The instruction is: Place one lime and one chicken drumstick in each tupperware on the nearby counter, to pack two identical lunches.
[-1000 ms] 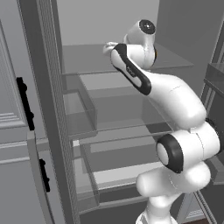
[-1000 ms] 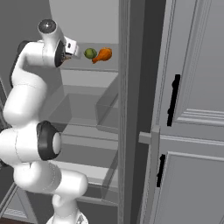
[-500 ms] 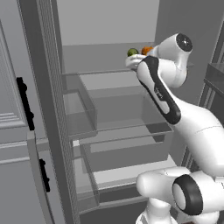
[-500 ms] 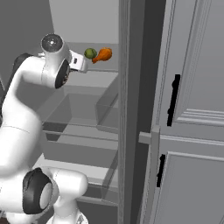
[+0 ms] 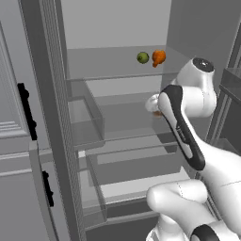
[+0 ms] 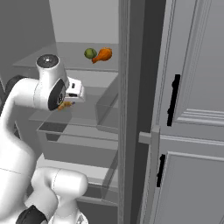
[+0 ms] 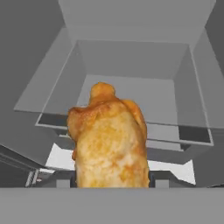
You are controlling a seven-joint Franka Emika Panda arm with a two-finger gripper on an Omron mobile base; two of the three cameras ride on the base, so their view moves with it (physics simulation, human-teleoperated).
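End effector clamps drumstick | shelf: lime, second drumstick beside it

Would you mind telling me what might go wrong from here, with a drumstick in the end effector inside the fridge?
1. In the base views the end effector hides most of the chicken drumstick; the grip may be shallow, so it could slip as the arm withdraws.
2. The arm sits in the open fridge; swinging out could clip it.
3. The lime and second drumstick lie unsecured on the glass shelf.
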